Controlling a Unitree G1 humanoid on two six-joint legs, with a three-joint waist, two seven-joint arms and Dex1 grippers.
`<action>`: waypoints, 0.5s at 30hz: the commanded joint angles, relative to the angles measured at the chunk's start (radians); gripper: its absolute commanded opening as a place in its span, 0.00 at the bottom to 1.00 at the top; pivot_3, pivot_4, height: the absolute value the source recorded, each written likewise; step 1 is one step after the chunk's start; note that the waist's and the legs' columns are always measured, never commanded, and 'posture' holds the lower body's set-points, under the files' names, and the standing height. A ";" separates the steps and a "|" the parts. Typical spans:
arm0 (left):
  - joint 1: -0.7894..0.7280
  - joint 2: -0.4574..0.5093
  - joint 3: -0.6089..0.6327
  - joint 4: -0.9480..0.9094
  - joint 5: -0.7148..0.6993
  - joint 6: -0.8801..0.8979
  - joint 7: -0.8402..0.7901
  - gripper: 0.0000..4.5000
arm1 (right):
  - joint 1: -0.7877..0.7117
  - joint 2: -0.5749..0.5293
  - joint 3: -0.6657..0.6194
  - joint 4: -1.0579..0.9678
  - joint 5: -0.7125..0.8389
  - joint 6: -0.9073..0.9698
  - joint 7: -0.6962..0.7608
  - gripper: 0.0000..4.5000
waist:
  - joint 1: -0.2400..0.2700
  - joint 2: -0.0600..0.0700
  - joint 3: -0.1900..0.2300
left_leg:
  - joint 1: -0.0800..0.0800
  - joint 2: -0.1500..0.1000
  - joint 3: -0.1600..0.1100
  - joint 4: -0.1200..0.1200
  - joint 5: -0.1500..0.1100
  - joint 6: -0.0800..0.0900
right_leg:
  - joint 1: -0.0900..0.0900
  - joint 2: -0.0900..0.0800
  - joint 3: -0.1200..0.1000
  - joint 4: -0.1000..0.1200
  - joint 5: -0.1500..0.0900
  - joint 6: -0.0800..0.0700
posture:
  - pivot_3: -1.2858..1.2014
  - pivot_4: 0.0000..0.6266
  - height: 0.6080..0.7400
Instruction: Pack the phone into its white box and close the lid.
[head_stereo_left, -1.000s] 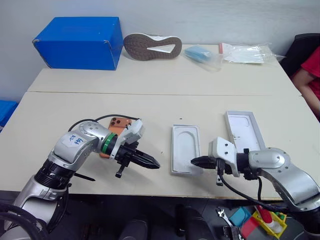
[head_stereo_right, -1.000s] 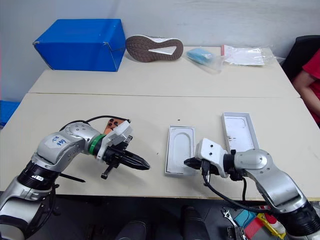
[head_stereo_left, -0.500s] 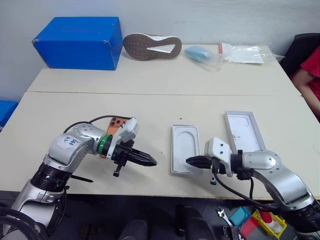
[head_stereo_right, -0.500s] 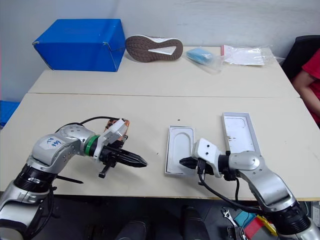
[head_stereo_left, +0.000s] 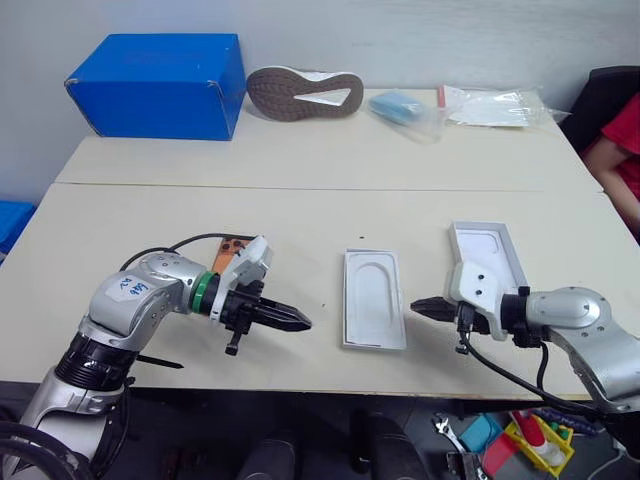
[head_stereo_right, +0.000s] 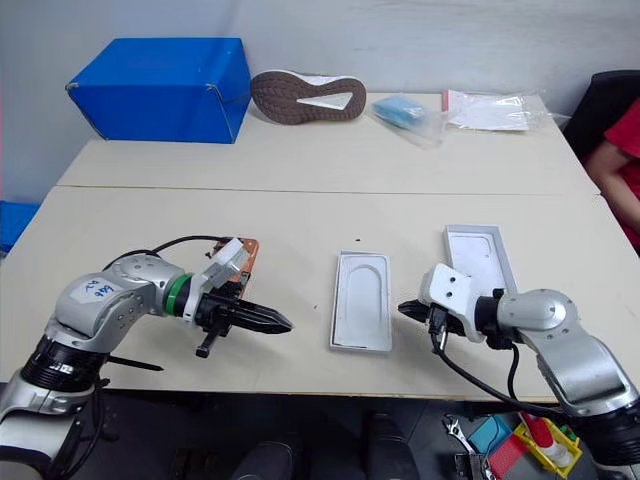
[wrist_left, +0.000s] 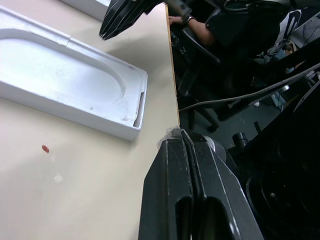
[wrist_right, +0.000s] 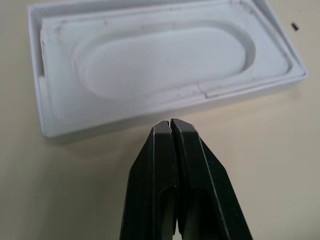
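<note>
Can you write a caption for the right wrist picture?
The shut right hand points at the white box with an oval dip.

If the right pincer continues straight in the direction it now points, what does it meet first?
Probably the white box: the shut right pincer aims at its near long wall, just apart from it over bare table.

Your left arm reaches in from the left, elbow bent, wrist turned so its gripper (head_stereo_left: 298, 322) points toward the right and slightly downward. Its two black fingers are pressed together, holding nothing. Your right arm comes in from the right, forearm angled inward, its gripper (head_stereo_left: 420, 306) pointing left, fingers also pressed together and empty. The two grippers are well apart.
</note>
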 joint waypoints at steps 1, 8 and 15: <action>-0.008 -0.002 0.022 -0.018 -0.014 -0.008 -0.002 0.00 | -0.033 0.030 0.020 0.016 -0.022 -0.031 -0.005 0.01 | -0.002 0.000 0.000 | 0.000 0.000 0.000 0.000 0.000 0.000 | 0.000 0.000 0.000 0.000 0.000 0.000 | 0.52 0.24 1.00; -0.015 -0.002 0.021 -0.015 -0.010 -0.010 0.000 0.00 | -0.098 0.098 0.068 0.079 -0.072 -0.047 -0.020 0.01 | 0.000 0.000 0.000 | 0.000 0.000 0.000 0.000 0.000 0.000 | 0.000 0.000 0.000 0.000 0.000 0.000 | 0.52 0.24 1.00; -0.012 0.000 0.024 -0.018 -0.012 -0.007 0.005 0.00 | -0.123 0.110 0.072 0.110 -0.094 -0.055 -0.014 0.01 | 0.000 0.000 0.000 | 0.000 0.000 0.000 0.000 0.000 0.000 | 0.000 0.000 0.000 0.001 0.000 0.000 | 0.52 0.24 1.00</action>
